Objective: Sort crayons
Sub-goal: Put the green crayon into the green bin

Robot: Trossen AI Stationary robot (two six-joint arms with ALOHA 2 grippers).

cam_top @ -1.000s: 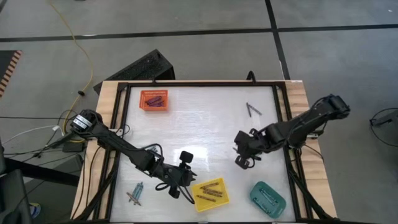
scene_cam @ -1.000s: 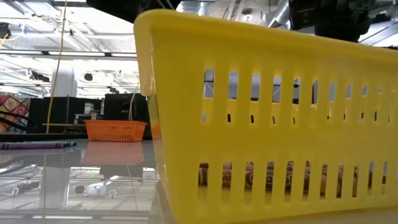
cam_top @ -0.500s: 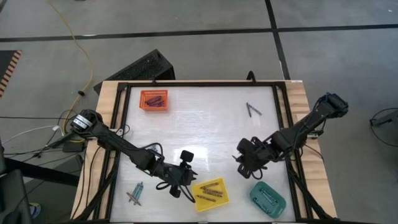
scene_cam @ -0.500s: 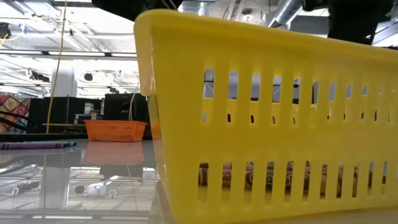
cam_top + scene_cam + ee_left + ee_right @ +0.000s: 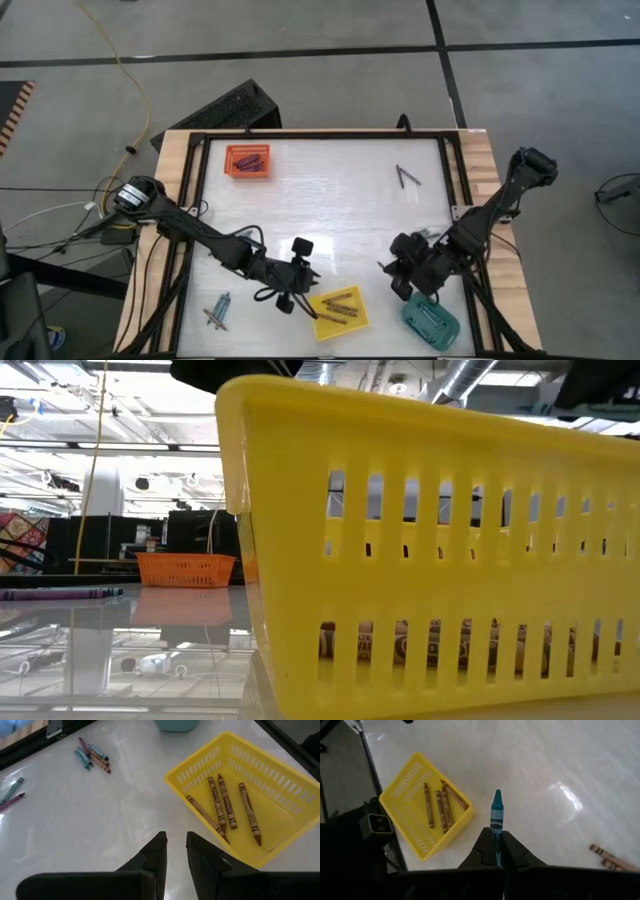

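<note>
Moved down toward the teal tray point(image 5: 430, 321) since a second ago: right gripper point(image 5: 399, 281), now just beside that tray near the front edge of the surface point(image 5: 340, 200). Clenched tight on a teal-blue crayon point(image 5: 496, 815), tip poking out past the fingers point(image 5: 482, 847).

Nudged a bit closer to the yellow tray point(image 5: 337, 311): left gripper point(image 5: 287, 301), right next to the tray's left side. Fingers point(image 5: 154, 856) a little apart, pinching nothing, hanging over bare white surface.

Inside the yellow tray, four brown crayons point(image 5: 224, 806) lying flat, side by side. At the front left corner, a small heap of loose crayons point(image 5: 217, 314). Farther back on the right, two more loose crayons point(image 5: 406, 177) touching at one end. At the far left, the orange tray point(image 5: 247, 161) with a few crayons in it.
</note>
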